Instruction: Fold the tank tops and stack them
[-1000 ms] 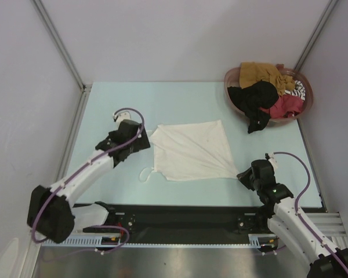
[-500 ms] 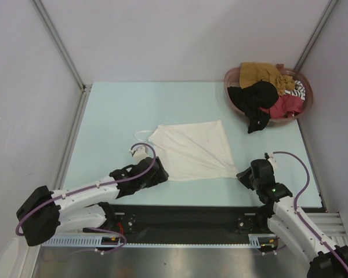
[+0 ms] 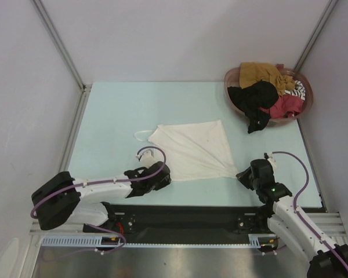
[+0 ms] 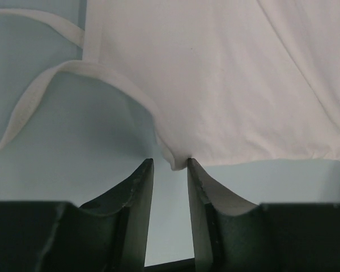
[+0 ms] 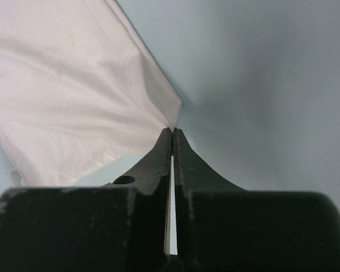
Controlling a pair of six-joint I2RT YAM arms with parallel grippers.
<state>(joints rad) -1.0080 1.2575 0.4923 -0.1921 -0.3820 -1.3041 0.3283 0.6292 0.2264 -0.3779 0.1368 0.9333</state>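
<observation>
A white tank top (image 3: 191, 149) lies spread on the pale table, one strap (image 3: 141, 134) looping out at its left. My left gripper (image 3: 164, 174) sits low at the top's near-left corner. In the left wrist view its jaws (image 4: 169, 161) stand a little apart, and the cloth's corner tip (image 4: 178, 160) sits just at the fingertips, touching the right finger. My right gripper (image 3: 242, 174) is shut on the near-right corner, with the cloth (image 5: 102, 90) pinched at the tips (image 5: 173, 129). More tank tops fill the basket: mustard (image 3: 260, 72), black (image 3: 254, 99), red (image 3: 287, 106), striped (image 3: 299, 88).
The round reddish-brown basket (image 3: 231, 97) stands at the far right corner, with the black top hanging over its rim. A metal frame rail (image 3: 75, 124) runs along the table's left side. A black strip (image 3: 185, 215) borders the near edge by the arm bases.
My left arm swung from the top's far-left strap area down to its near-left corner, and its jaws narrowed. The strap now lies loose at the left. The right arm stayed put.
</observation>
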